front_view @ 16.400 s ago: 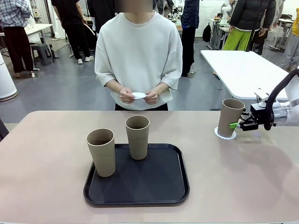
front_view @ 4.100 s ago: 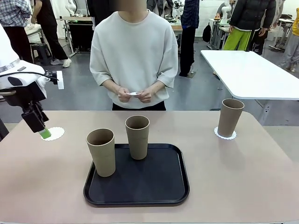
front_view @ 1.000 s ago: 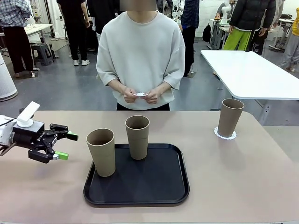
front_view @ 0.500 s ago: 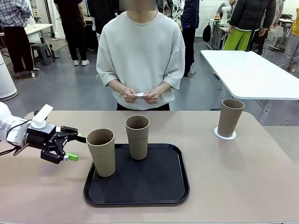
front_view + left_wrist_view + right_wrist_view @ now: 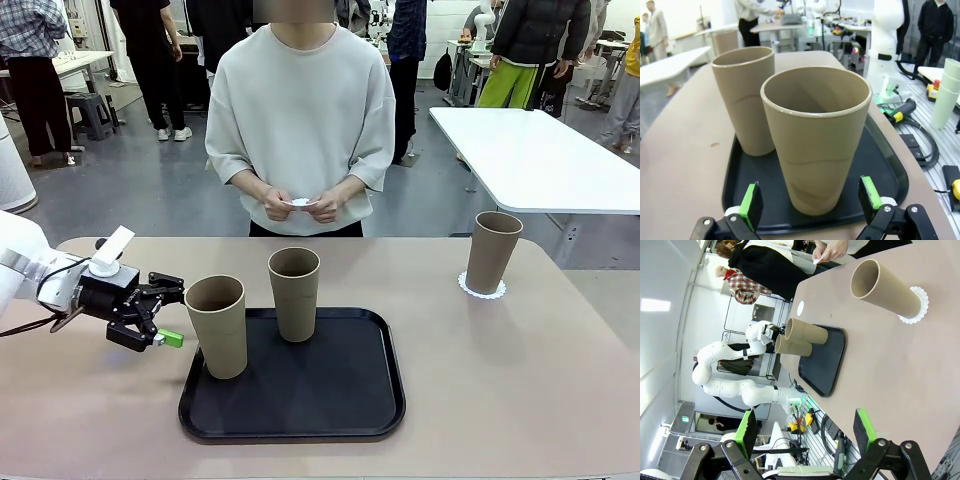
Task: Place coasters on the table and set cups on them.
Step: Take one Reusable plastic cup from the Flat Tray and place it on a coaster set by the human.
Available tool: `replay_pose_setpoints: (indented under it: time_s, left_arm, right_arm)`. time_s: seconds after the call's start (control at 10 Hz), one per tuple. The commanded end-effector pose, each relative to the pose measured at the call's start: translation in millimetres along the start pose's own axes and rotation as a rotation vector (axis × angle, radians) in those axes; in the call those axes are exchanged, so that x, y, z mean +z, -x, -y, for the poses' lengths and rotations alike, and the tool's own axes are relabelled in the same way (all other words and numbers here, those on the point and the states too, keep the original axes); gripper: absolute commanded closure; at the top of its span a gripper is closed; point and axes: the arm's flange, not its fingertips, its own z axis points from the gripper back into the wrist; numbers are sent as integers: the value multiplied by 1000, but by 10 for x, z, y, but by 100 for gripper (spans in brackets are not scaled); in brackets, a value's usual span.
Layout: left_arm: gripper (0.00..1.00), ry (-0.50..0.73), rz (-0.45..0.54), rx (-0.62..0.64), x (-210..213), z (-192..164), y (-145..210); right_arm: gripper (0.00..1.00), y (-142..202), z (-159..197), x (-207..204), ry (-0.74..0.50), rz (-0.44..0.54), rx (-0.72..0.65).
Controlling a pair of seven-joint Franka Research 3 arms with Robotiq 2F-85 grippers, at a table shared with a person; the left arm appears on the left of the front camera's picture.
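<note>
The left gripper (image 5: 173,315) is shown at the end of an advance: against its positions a second and half a second ago, it is brought rightward over the table (image 5: 500,380) from the left edge up to the near cup (image 5: 217,325), which stands at the front left of the black tray (image 5: 320,390). A bare coaster (image 5: 800,308) is seen lying on the table's left end, apart from the tray, so the step in hand is judged to be the fetching of a cup for it. The jaws are held wide, wider than the cup. In the left wrist view the green pads (image 5: 750,202) are seen on either side of the cup's lower wall with a gap at each side, so nothing is gripped and no contact is shown. The second cup (image 5: 294,293) is left upright behind it on the tray. The third cup (image 5: 493,252) is already set on the right-hand coaster (image 5: 482,288), and a last coaster (image 5: 298,203) is held in the person's hands (image 5: 325,208). The right gripper (image 5: 805,432) is held wide open and empty, well apart from the cups.
</note>
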Motion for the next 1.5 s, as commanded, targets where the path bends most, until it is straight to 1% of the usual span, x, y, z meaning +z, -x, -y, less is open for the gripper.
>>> replay_pose_setpoints:
  time_s: [0.0, 0.5, 1.4]
  left_arm:
    - [0, 0, 34, -35, -115, -43, 48]
    - [0, 54, 87, -53, -206, -77, 76]
    - [0, 102, 114, -70, -471, -109, 80]
  right_arm:
    - [0, 1, -11, 1, -3, -1, -12]
    - [0, 1, -11, 1, -3, -1, -12]
    - [0, 1, -11, 1, -3, -1, -12]
